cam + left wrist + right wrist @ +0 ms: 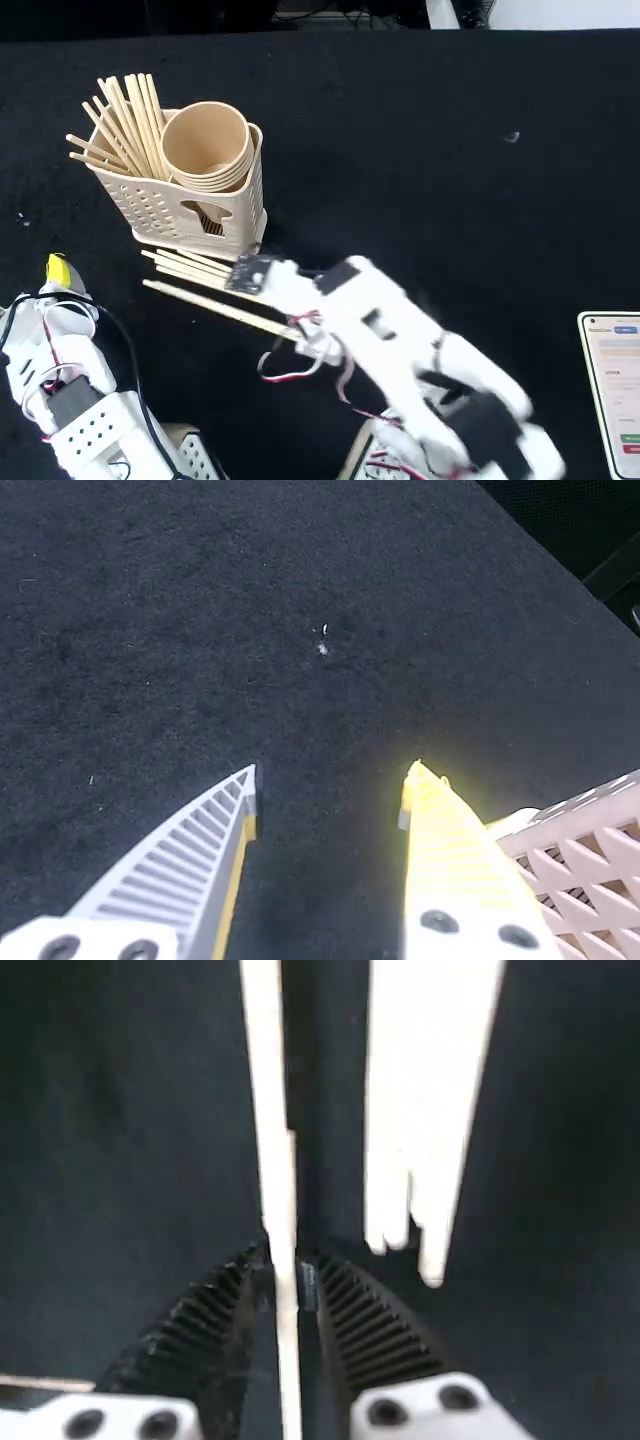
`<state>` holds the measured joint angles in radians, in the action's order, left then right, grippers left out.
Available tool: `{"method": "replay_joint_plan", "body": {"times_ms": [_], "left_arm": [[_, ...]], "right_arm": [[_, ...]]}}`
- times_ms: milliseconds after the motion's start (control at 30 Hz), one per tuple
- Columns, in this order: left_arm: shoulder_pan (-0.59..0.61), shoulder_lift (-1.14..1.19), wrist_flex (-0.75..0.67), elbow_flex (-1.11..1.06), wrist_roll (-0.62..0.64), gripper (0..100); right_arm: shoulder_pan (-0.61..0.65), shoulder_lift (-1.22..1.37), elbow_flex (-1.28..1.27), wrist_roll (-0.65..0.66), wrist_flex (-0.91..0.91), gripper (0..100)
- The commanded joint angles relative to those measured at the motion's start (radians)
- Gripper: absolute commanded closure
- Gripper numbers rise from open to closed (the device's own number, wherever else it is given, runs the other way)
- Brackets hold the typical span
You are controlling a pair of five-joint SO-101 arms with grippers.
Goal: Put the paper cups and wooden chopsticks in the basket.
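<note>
A cream perforated basket (190,205) stands at the back left, holding stacked paper cups (207,145) and a fan of wooden chopsticks (120,125). More chopsticks (190,266) lie on the black cloth just in front of it, and a single long chopstick (200,303) lies beside them. My right gripper (256,284) is down at these; in the right wrist view its fingers (285,1280) are shut on the single chopstick (268,1110), with the bundle (425,1090) alongside. My left gripper (330,770) stands open over bare cloth at the front left (55,285), next to a basket corner (585,825).
A phone (612,385) lies at the right edge of the table. Loose red and white wires (300,365) hang under the right arm. The black cloth stretches bare to the right of the basket.
</note>
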<state>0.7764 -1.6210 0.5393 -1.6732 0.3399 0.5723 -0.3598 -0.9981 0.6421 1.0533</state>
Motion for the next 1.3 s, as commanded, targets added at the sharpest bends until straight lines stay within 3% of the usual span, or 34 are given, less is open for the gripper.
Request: {"method": "replay_joint_plan", "body": {"times_ms": [0, 167, 500, 700, 1100, 1267], "left_arm": [[-0.010, -0.012, -0.003, 0.041, 0.008, 77], [-0.010, -0.012, -0.003, 0.039, 0.008, 77], [-0.010, -0.012, -0.003, 0.039, 0.008, 77], [-0.010, -0.012, -0.003, 0.039, 0.008, 77], [-0.010, -0.012, -0.003, 0.039, 0.008, 77], [-0.010, -0.012, -0.003, 0.039, 0.008, 77]], "right_arm": [[-0.115, -0.228, -0.058, 0.064, 0.057, 98.8], [-0.198, -0.372, -0.168, 0.180, 0.098, 98.8], [-0.259, -0.378, -0.226, 0.373, 0.126, 96.4], [-0.290, -0.384, -0.223, 0.374, 0.126, 82.2], [-0.066, -0.377, -0.266, 0.261, 0.037, 82.2], [-0.066, -0.375, -0.277, 0.265, -0.051, 84.6]]}}
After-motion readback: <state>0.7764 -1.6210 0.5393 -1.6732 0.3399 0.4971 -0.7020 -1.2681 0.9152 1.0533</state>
